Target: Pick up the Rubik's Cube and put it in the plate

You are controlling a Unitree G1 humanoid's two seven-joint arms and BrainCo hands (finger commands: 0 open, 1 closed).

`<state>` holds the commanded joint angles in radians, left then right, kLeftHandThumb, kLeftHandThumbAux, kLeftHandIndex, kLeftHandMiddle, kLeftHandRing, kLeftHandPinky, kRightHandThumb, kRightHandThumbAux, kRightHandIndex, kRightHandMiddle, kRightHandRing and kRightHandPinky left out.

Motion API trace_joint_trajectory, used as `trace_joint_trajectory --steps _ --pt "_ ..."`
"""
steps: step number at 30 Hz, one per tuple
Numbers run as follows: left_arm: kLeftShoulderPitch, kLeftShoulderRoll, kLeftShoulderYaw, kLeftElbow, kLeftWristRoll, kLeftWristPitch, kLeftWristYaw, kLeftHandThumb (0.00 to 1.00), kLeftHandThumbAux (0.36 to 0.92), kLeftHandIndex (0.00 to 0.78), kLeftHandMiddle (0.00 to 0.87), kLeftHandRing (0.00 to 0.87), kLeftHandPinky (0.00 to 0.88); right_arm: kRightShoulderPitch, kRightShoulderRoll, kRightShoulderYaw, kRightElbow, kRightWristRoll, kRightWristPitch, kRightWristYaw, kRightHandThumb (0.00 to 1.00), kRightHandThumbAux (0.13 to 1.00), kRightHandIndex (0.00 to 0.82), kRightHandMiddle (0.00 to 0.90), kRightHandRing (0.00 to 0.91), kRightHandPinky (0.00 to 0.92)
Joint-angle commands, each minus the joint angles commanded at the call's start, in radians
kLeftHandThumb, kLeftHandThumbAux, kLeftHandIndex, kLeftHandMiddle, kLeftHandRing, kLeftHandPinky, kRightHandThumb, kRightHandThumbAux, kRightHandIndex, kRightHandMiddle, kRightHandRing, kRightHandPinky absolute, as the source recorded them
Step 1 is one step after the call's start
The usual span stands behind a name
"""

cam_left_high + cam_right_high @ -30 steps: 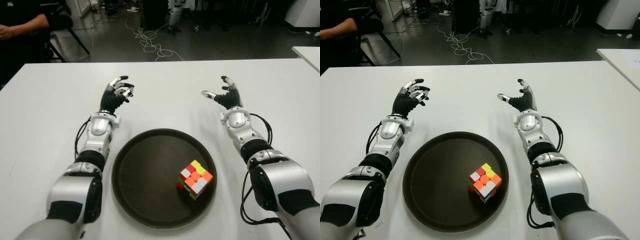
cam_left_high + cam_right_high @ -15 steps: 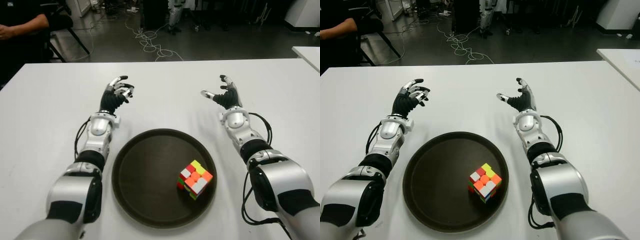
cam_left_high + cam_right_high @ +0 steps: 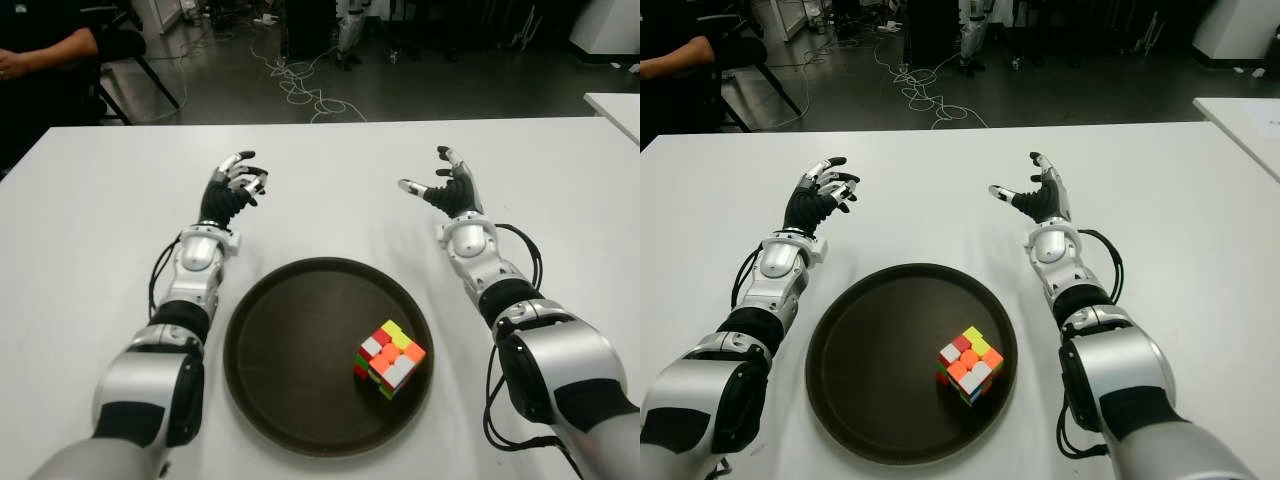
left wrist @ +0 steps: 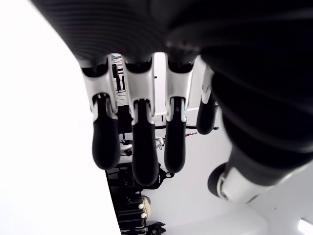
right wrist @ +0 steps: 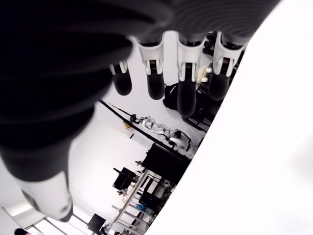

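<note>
Cube [image 3: 389,358] sits inside plate [image 3: 270,345]; task looks done. Left hand [image 3: 232,190] and right hand [image 3: 448,190] beyond it, fingers slack, empty.

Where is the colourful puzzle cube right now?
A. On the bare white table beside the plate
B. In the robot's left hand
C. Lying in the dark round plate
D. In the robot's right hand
C: the Rubik's Cube lies inside the plate, toward its right side, and neither hand holds anything.

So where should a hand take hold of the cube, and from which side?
From above, with fingers on two opposite side faces. The cube sits flat in the plate, near the right rim, so the right hand, open and empty, is probably better placed than the left hand.
</note>
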<state>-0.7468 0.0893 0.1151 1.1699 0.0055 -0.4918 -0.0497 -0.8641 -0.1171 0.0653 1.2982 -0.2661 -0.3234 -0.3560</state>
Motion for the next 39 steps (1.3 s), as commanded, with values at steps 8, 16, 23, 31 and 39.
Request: trace_joint_trajectory --steps 8,16,23,31,39 --pt "0.001 -0.002 0.005 -0.001 -0.003 -0.006 -0.007 0.33 0.7 0.226 0.41 0.506 0.569 0.003 0.0 0.003 0.0 -0.005 -0.016 -0.011 0.116 0.69 0.104 0.16 0.21 0.254" --pt "0.001 -0.001 0.003 -0.002 0.001 -0.005 -0.004 0.328 0.695 0.222 0.41 0.513 0.581 0.005 -0.001 0.009 0.0 -0.011 -0.028 -0.016 0.106 0.7 0.103 0.154 0.207 0.251" --pt "0.004 0.001 0.001 -0.004 0.004 -0.006 -0.002 0.313 0.696 0.224 0.41 0.508 0.573 0.008 0.001 0.007 0.001 -0.007 -0.031 -0.018 0.12 0.695 0.103 0.155 0.204 0.252" --pt "0.006 0.0 0.005 -0.007 -0.002 -0.006 -0.009 0.32 0.706 0.224 0.404 0.501 0.56 0.012 0.003 0.008 0.001 -0.008 -0.046 -0.025 0.114 0.681 0.109 0.154 0.205 0.244" --pt "0.005 0.001 0.006 -0.008 -0.001 -0.007 -0.009 0.301 0.701 0.218 0.403 0.511 0.576 0.013 0.004 0.009 0.002 -0.011 -0.052 -0.028 0.078 0.68 0.102 0.141 0.2 0.253"
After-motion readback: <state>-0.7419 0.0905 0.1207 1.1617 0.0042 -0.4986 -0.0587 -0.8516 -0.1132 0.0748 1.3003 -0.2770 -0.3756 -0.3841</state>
